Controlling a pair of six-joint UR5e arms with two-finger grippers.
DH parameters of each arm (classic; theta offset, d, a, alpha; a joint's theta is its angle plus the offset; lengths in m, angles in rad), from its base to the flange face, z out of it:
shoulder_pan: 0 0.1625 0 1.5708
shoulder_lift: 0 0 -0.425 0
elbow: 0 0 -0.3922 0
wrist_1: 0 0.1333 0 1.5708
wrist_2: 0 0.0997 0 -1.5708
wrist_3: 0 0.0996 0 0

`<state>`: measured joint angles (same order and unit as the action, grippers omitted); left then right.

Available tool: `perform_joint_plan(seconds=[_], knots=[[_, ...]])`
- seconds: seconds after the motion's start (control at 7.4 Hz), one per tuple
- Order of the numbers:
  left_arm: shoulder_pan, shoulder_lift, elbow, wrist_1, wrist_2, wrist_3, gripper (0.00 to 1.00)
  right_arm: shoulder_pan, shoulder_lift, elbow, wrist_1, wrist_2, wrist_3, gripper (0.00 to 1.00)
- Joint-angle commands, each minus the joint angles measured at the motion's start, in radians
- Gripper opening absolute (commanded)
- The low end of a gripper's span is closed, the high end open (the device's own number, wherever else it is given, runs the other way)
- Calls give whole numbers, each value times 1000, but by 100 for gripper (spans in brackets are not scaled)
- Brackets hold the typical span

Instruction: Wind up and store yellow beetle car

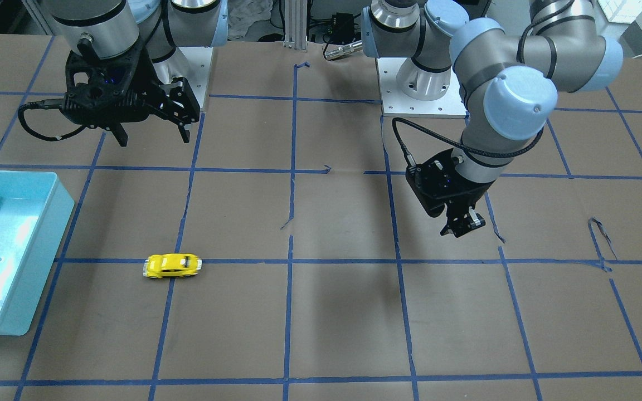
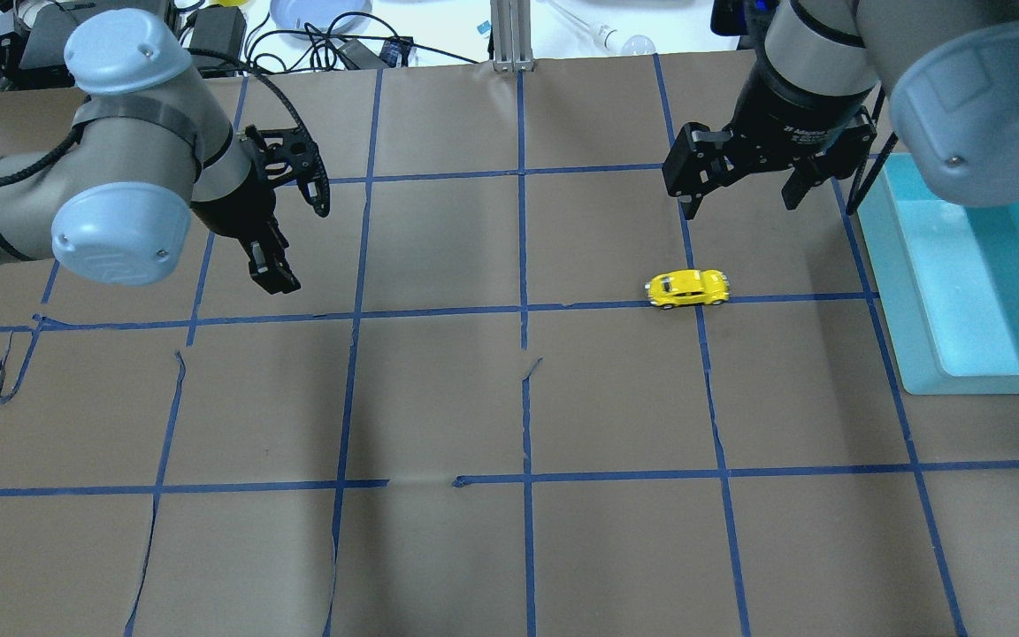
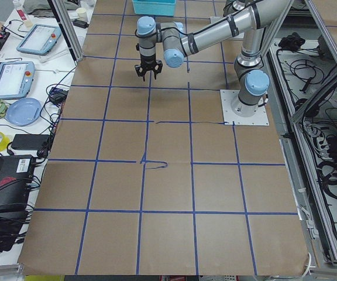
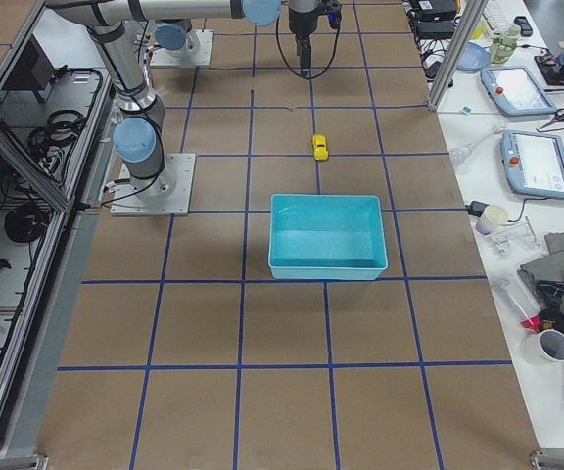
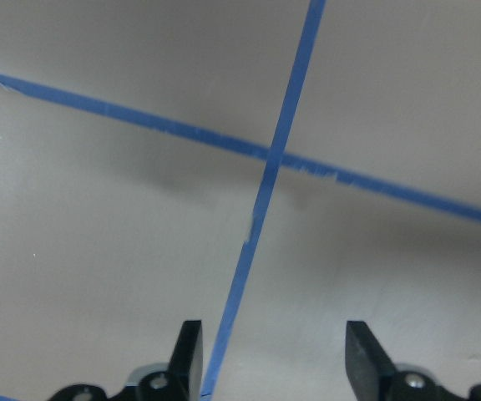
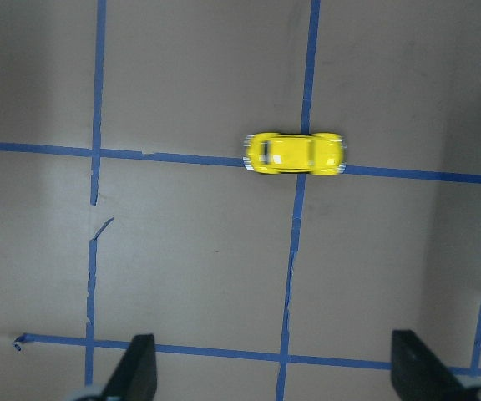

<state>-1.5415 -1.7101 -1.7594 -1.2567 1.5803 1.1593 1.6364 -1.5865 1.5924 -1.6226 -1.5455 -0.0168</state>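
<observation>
Nearby, yellow beetle car on the table, right gripper hovering apart from it, spread wide, empty.

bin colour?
Light teal bin, a paler shade inside; the exterior right view shows it best.

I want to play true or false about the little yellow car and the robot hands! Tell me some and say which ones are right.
1. The yellow beetle car stands on a blue tape line on the table. True.
2. The right gripper is holding the car. False: it is open and empty, apart from the car.
3. The car is inside the teal bin. False: it is on the table beside the bin.
4. The left gripper is open and holds nothing. True.
5. The car is nearer the right gripper than the left one. True.
</observation>
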Motion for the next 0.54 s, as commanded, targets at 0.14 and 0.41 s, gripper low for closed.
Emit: perform_joint_plan(seconds=[0.14,0.41], knots=[[-35,99,60,-125,0,-385,67,-4,3,-9,-2,-7,0,100],[-35,139,69,-145,12,-670,71,-4,8,-15,-5,-14,-3,100]])
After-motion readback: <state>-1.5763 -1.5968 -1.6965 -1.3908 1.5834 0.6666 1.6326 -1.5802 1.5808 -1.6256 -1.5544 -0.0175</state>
